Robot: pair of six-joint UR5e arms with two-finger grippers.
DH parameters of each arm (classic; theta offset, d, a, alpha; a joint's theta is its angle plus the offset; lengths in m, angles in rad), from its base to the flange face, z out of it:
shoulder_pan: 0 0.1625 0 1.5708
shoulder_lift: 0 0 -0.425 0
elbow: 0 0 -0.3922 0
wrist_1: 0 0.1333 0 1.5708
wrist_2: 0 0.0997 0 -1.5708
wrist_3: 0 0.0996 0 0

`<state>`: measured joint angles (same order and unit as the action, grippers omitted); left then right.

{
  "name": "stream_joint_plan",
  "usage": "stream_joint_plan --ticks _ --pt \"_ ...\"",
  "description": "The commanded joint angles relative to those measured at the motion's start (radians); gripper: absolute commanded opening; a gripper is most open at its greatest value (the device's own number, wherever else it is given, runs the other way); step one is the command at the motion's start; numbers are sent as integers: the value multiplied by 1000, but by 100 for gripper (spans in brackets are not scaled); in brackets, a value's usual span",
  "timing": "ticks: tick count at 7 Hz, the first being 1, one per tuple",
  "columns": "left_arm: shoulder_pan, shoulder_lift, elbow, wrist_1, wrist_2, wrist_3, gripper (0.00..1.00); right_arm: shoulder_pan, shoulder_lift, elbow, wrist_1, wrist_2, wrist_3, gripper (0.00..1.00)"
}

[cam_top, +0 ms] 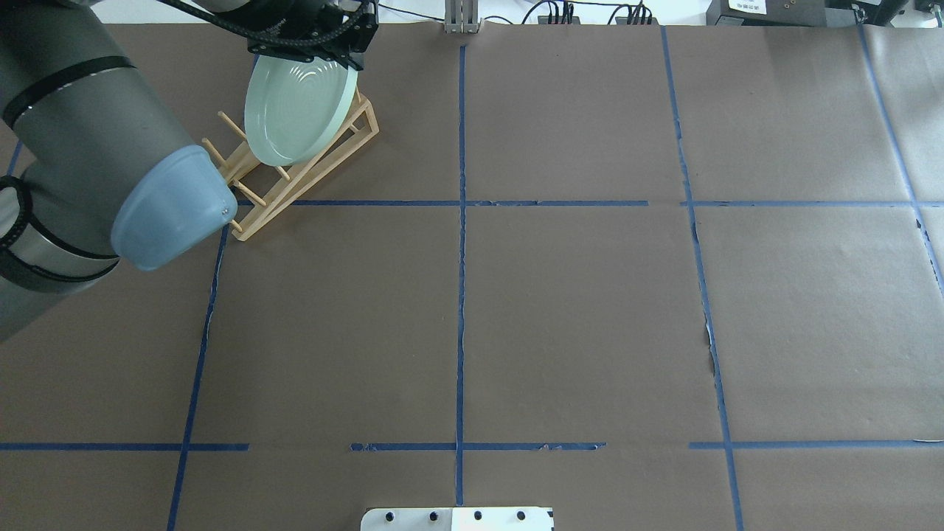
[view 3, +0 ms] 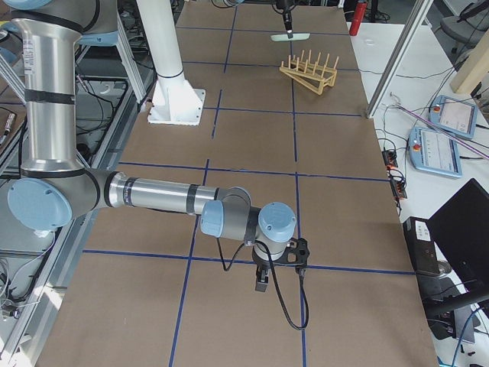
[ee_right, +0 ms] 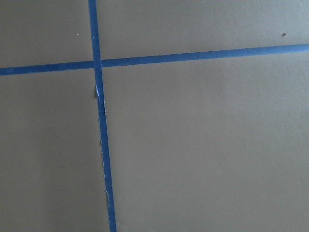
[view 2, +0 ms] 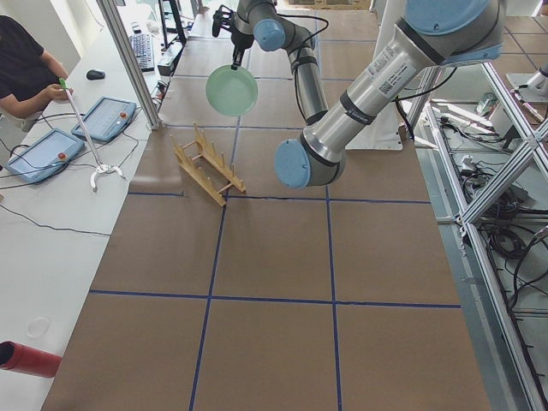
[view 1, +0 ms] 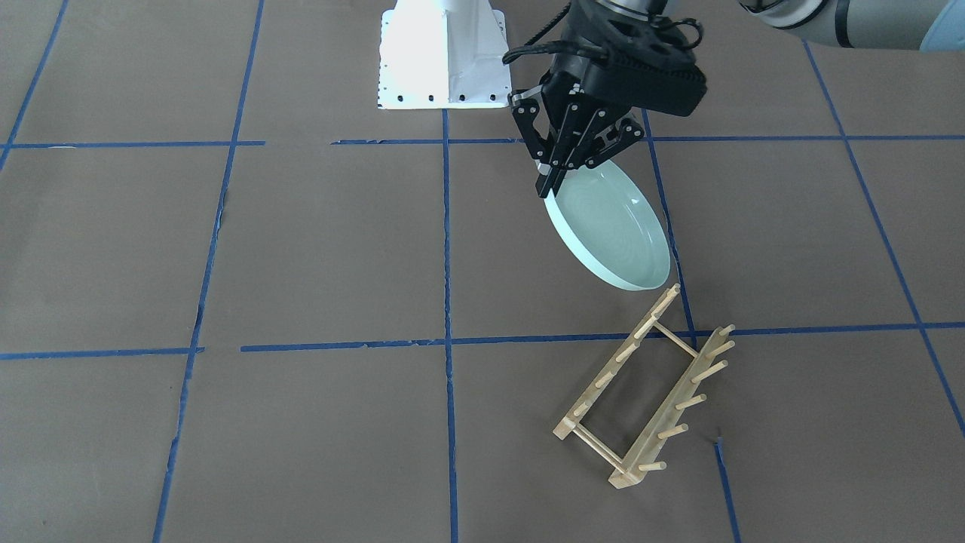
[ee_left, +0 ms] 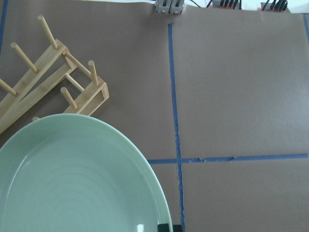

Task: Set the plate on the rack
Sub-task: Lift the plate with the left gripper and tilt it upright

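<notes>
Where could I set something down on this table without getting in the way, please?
Bare paper runs from the rack to the white base mount, and over everything right of the centre tape line in the overhead view. Crowded: the far left corner, where the left gripper holds the plate aloft near the rack.

Grey arm tubes [cam_top: 70, 125], pale-blue joint caps [cam_top: 166, 210], black left hand [view 1: 549, 187], black cable [view 1: 539, 47].

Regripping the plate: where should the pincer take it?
Probably the rim's top edge from above, as the left pincer holds the plate now. The low upright rim offers two faces to pinch, and hanging leaves the bottom edge free for the rack.
</notes>
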<state>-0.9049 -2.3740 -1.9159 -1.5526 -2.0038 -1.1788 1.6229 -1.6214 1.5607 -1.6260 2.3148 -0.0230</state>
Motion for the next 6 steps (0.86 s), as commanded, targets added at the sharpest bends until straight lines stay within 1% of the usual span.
stream_joint_plan --ticks 1,2,3,4,5,6 --pt "-57 103 52 -406 -15 -265 0 0 0 -1 0 0 0 100" --pt "-63 134 86 -555 -9 -395 0 0 0 -1 0 0 0 100" --pt "-84 160 145 -753 -6 -518 0 0 0 -1 0 0 0 100" --pt "-86 188 190 -914 55 -615 0 0 0 -1 0 0 2 100" --pt "-85 199 221 -1034 151 -718 0 0 0 1 0 0 0 100" --pt "-83 200 268 -1131 207 -799 0 0 0 -1 0 0 0 100"
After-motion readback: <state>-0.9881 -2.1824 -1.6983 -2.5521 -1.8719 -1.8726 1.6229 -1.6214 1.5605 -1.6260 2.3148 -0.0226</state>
